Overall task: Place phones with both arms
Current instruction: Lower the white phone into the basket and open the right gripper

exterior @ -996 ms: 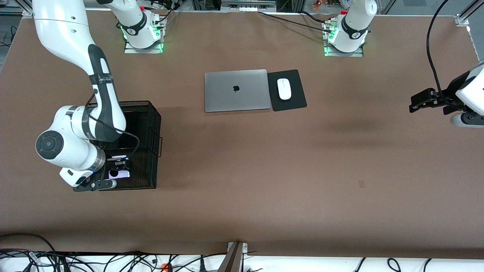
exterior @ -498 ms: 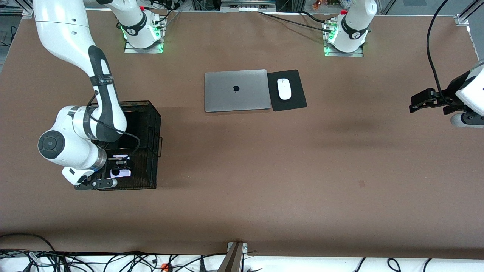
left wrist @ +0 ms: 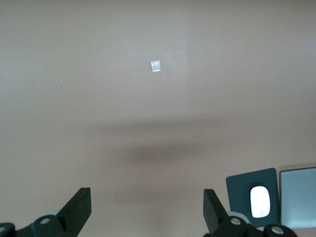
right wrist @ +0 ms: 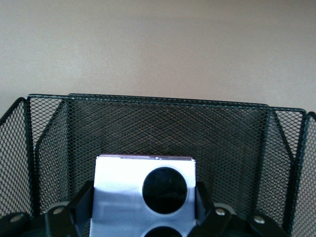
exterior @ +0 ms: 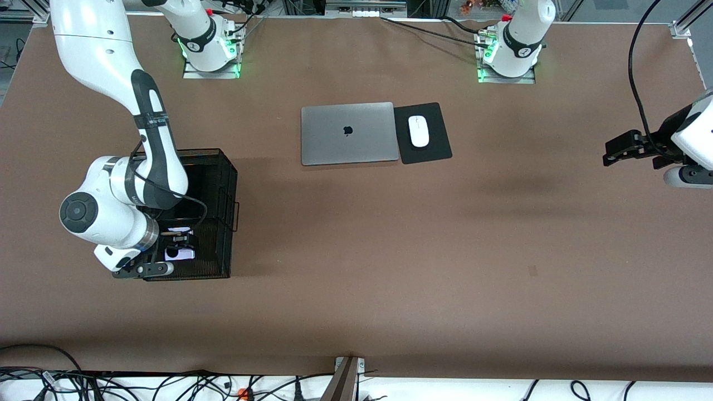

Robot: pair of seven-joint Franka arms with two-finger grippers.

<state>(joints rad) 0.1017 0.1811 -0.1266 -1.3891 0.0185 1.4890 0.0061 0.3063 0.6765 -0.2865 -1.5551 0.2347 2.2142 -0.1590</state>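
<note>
My right gripper [exterior: 178,244] reaches down inside a black mesh basket [exterior: 225,167] at the right arm's end of the table. It is shut on a squarish lilac-white phone [exterior: 180,254] with round black lenses. In the right wrist view the phone [right wrist: 121,185] sits flat between the two fingers of the right gripper [right wrist: 144,205], its lenses facing up toward the camera. My left gripper [exterior: 607,155] hangs open over bare table at the left arm's end, waiting. In its own wrist view the left gripper [left wrist: 146,200] has nothing between its fingers.
A closed silver laptop [exterior: 348,132] lies mid-table near the bases, with a white mouse [exterior: 418,131] on a black pad [exterior: 431,151] beside it. The left wrist view also shows the mouse [left wrist: 260,201] and laptop [left wrist: 298,197]. Cables run along the table's near edge.
The right arm has shifted slightly, carrying the lilac-white phone a little way inside the basket. The left arm has not moved.
</note>
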